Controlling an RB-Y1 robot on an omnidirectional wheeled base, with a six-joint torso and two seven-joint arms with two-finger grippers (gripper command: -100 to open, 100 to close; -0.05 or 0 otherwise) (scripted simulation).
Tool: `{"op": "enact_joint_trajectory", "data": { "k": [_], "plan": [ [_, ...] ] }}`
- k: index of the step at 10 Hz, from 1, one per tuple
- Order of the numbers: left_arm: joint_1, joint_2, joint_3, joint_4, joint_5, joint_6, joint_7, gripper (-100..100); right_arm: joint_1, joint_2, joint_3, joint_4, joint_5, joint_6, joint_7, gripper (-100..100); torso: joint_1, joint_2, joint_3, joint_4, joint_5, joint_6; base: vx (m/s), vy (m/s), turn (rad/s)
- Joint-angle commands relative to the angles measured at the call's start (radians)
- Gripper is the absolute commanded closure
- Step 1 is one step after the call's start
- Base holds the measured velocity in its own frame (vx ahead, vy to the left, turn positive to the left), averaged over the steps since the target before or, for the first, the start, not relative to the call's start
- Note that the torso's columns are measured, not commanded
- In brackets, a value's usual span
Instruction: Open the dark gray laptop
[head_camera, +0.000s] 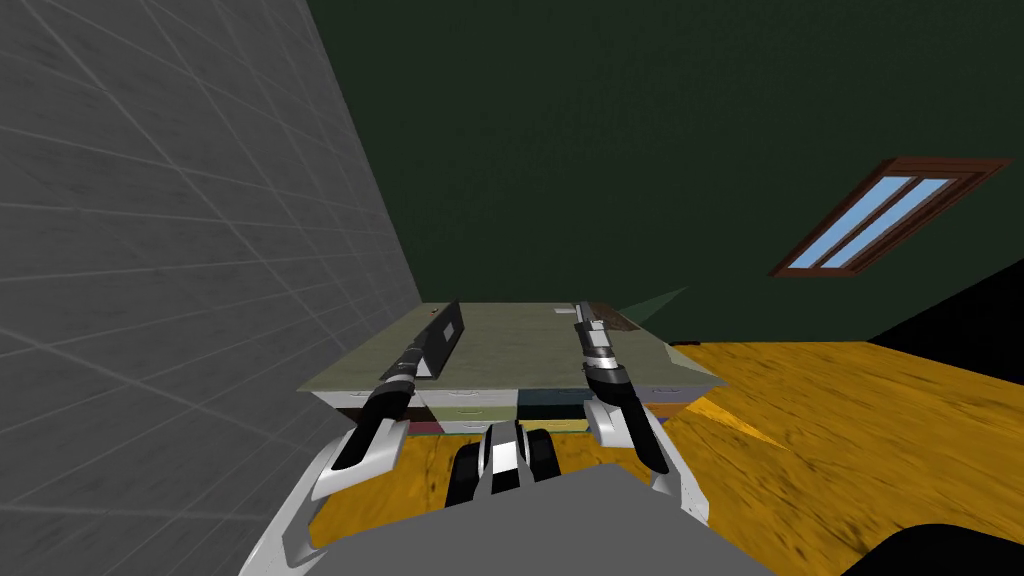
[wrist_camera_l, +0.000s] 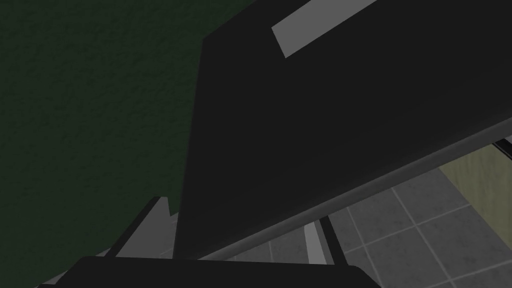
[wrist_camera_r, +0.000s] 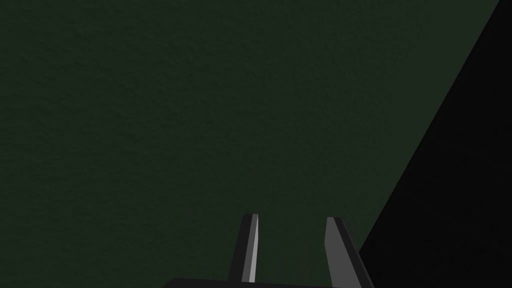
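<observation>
While spread wide, straddles with left gripper (wrist_camera_l: 237, 212) the edge of dark laptop (wrist_camera_l: 320, 125), lid part-raised. Holds it above pale green desk (head_camera: 520, 345) near grey tiled wall (head_camera: 150, 250). Holds right gripper (wrist_camera_r: 292, 217) parted narrowly above desk.

No readable text, numbers or logos anywhere. Light grey patch (wrist_camera_l: 320, 20) on the laptop lid (wrist_camera_l: 325, 130) is blank.
</observation>
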Motion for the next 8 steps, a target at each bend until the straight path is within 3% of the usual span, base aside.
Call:
{"op": "enact_joint_trajectory", "data": {
  "k": [1, 3, 4, 5, 7, 8],
  "plan": [
    [-0.079, 0.043, 0.033, 0.081, -0.005, -0.014, 0.058, 100, 0.0, 0.0, 0.0, 0.0, 0.0, 0.0, 0.0, 0, 0.001, 0.002, 0.001, 0.0, 0.001, 0.002, -0.121, 0.011, -0.131],
    [-0.084, 0.043, 0.033, 0.123, -0.005, -0.014, 0.058, 100, 0.0, 0.0, 0.0, 0.0, 0.0, 0.0, 0.0, 0, 0.001, 0.0, 0.001, -0.002, 0.002, -0.002, -0.052, 0.01, 0.011],
    [-0.143, 0.086, 0.065, 0.16, -0.01, -0.027, 0.107, 100, 0.0, 0.0, 0.0, 0.0, 0.0, 0.0, 0.0, 0, 0.003, -0.004, -0.001, -0.006, 0.004, -0.003, -0.103, 0.008, -0.182],
    [-0.166, 0.086, 0.065, 0.191, -0.01, -0.027, 0.116, 100, 0.0, 0.0, 0.0, 0.0, 0.0, 0.0, 0.0, 0, 0.005, -0.004, -0.002, -0.005, 0.004, 0.0, -0.133, 0.006, -0.117],
    [-0.167, 0.086, 0.065, 0.246, -0.01, -0.027, 0.116, 100, 0.0, 0.0, 0.0, 0.0, 0.0, 0.0, 0.0, 0, 0.003, -0.006, -0.003, -0.006, 0.004, -0.003, -0.037, -0.002, 0.005],
    [-0.237, 0.129, 0.098, 0.282, -0.015, -0.041, 0.163, 100, 0.0, 0.0, 0.0, 0.0, 0.0, 0.0, 0.0, 0, 0.005, -0.011, -0.005, -0.011, 0.007, -0.002, -0.117, -0.013, -0.202]
  ]
}}
